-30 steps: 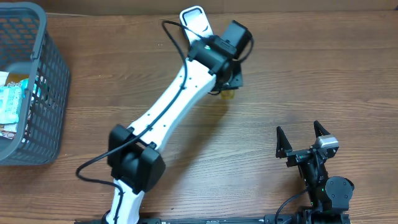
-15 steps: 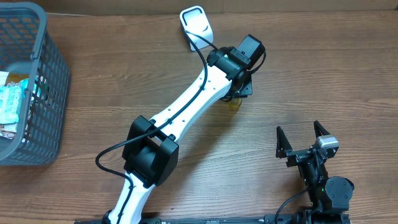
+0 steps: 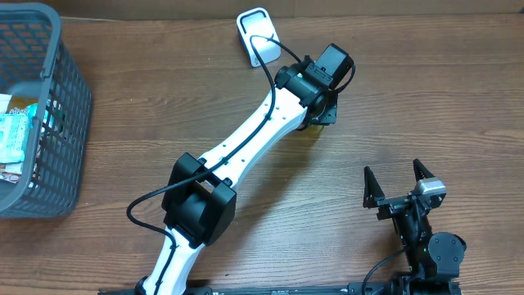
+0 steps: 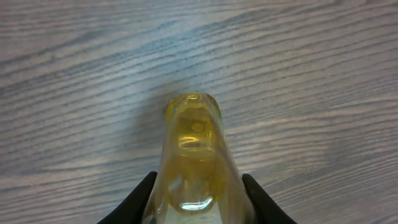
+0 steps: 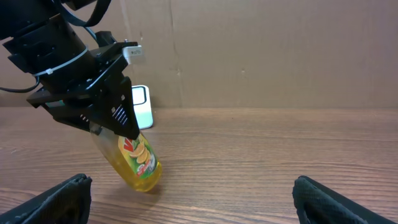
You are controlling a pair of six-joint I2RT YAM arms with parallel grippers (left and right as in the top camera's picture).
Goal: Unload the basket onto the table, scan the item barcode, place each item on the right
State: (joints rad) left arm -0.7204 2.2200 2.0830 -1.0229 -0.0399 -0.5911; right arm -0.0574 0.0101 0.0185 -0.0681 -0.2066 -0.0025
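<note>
My left gripper (image 3: 321,105) is shut on a clear bottle of yellow liquid (image 5: 134,163) with a green and red label. The bottle hangs tilted, its lower end close over the wood. In the left wrist view the bottle (image 4: 193,149) fills the space between the two black fingers, and the left gripper (image 4: 198,178) clamps its sides. A white scanner (image 3: 259,34) lies at the back of the table, to the left of the bottle; the right wrist view shows the scanner (image 5: 143,107) behind the left arm. My right gripper (image 3: 393,170) stands open at the front right, holding nothing (image 5: 193,190).
A grey mesh basket (image 3: 51,123) with packaged goods inside stands at the left edge. The left arm (image 3: 246,156) stretches diagonally across the middle of the table. A brown cardboard wall (image 5: 267,50) closes the far side.
The left arm has swung to the right with the bottle, away from the white scanner, which now shows in full. The right arm has not moved.
</note>
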